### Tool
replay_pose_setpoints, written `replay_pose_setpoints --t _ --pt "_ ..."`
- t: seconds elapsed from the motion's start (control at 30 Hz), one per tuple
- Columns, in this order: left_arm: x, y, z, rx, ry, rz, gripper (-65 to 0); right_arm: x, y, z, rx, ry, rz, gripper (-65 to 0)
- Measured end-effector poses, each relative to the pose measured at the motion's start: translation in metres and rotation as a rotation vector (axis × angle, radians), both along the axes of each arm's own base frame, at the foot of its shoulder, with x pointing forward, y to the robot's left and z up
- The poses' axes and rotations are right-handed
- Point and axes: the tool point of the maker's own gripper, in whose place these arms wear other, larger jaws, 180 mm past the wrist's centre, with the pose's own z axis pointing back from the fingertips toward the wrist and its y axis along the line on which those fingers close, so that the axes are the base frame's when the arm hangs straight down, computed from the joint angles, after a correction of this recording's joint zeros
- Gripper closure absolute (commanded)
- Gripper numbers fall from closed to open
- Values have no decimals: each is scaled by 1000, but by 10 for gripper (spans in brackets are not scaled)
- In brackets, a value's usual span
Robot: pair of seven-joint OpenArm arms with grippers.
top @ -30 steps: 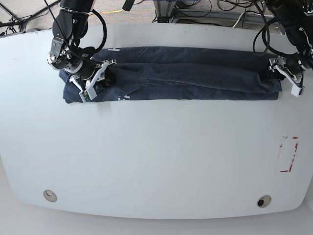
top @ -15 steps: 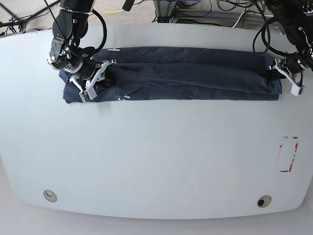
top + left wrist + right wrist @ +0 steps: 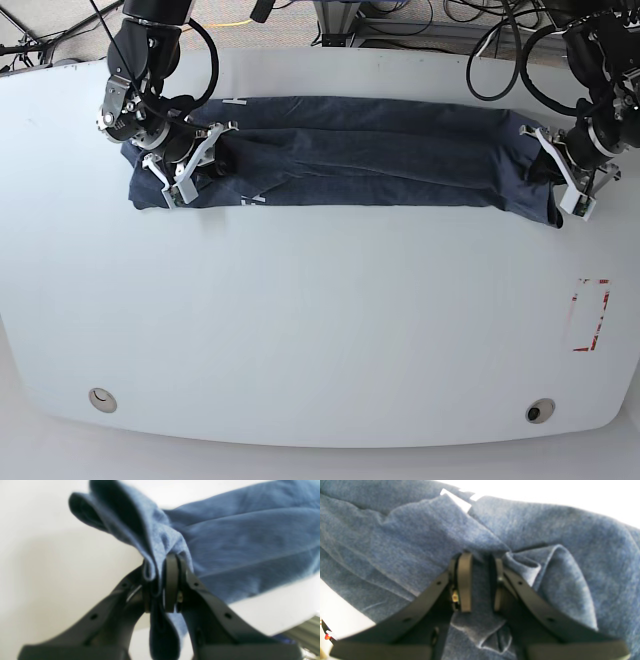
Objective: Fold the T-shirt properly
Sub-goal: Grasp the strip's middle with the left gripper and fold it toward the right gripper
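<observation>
- Right gripper [image 3: 190, 165], at the base view's left, pinches a fold of the T-shirt [image 3: 370, 150]; only its wrist camera shows the cloth between its pads [image 3: 465, 580].
- T-shirt lies as a long folded band across the table's [image 3: 320, 320] far half.
- Left gripper [image 3: 565, 185], at the right, clamps the shirt's end; its wrist view and the base view show that bunch lifted off the table.

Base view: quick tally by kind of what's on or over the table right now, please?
T-shirt: 1, a long navy band
Grippers: 2, left gripper and right gripper, each shut on an end of the T-shirt
Red-and-white rectangle marker: 1
Round fittings in the table: 2, and
Total: 6
</observation>
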Motion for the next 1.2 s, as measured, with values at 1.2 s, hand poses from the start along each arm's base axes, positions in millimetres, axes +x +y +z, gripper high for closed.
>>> replay_pose_setpoints --t 1.2 --pt "-15 -240 -13 -62 10 -582 -68 1 -1 0 -5 -2 0 -117"
